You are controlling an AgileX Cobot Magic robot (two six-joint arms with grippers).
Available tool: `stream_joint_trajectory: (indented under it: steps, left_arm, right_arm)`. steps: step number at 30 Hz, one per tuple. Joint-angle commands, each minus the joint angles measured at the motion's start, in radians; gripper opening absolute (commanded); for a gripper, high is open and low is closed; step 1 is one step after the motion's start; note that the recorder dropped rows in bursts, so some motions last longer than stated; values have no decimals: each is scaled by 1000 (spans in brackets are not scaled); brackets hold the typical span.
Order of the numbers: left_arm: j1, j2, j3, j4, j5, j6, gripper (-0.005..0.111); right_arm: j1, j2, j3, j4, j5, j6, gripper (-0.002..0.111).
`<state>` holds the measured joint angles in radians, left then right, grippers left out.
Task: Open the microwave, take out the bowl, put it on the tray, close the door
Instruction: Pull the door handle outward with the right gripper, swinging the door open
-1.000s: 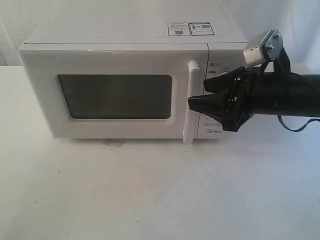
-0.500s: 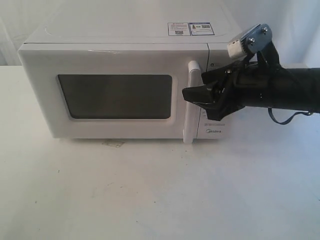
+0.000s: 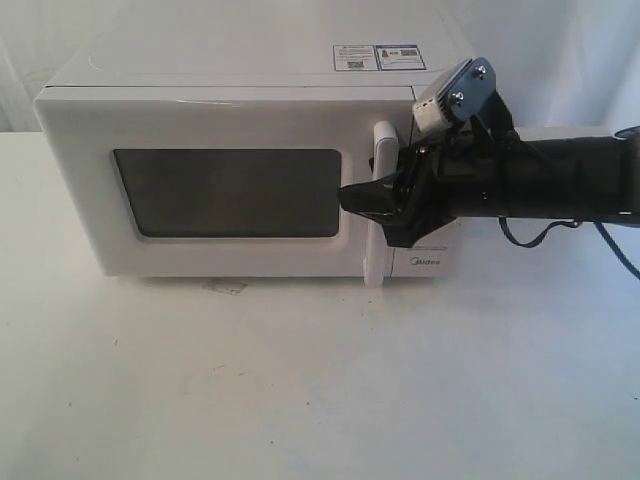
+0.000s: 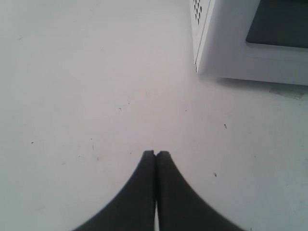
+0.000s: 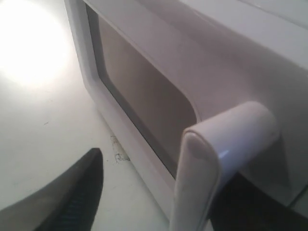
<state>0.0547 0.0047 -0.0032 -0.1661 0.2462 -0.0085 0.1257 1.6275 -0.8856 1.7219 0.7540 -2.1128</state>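
The white microwave (image 3: 230, 65) stands at the back of the table with its door (image 3: 230, 125) shut and the dark window (image 3: 228, 192) facing me. My right gripper (image 3: 372, 178) reaches in from the right and is open, straddling the tall white handle (image 3: 378, 250). In the right wrist view the handle (image 5: 211, 163) stands between the fingers of the right gripper (image 5: 163, 168), and a gap shows on the near side. My left gripper (image 4: 155, 153) is shut on nothing, well above the table by the microwave's corner (image 4: 211, 43). The bowl is hidden; no tray is in view.
The right arm (image 3: 560, 185) covers the control panel and its knobs. Stickers (image 3: 378, 56) lie on the microwave's top. A scuffed patch (image 3: 225, 287) marks the white table (image 3: 300, 390) just in front of the door.
My right gripper has moved left and slightly down, from beside the control panel to around the door handle. The door has stayed shut.
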Motion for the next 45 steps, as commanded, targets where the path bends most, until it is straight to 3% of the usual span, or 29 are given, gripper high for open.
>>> stream_joint_trajectory:
  steps: [1, 5, 6, 14, 19, 23, 31, 37, 42, 45]
  left_arm:
    - [2, -5, 3, -9, 1, 1, 0]
    - [2, -5, 3, -9, 1, 1, 0]
    - [2, -5, 3, -9, 1, 1, 0]
    - [2, -5, 3, -9, 1, 1, 0]
    - [2, -5, 3, -9, 1, 1, 0]
    - [2, -5, 3, -9, 1, 1, 0]
    - [2, -5, 3, -9, 1, 1, 0]
    - [2, -5, 3, -9, 1, 1, 0]
    - [2, -5, 3, -9, 1, 1, 0]
    - [2, -5, 3, -9, 1, 1, 0]
  right_arm:
    - [7, 29, -26, 22, 1, 4, 31]
    - [7, 29, -26, 22, -1, 4, 3]
    - [7, 29, -26, 22, -1, 10, 0]
    - [7, 29, -26, 22, 23, 10, 0]
    - [7, 29, -26, -245, 292, -3, 0]
    - [3, 29, -26, -292, 153, 78, 0]
    - [3, 29, -33, -290, 83, 99, 0]
    - [5, 26, -33, -370, 465, 126, 0]
    - [3, 3, -46, -312, 136, 123, 0]
    - [3, 3, -60, -312, 120, 147, 0]
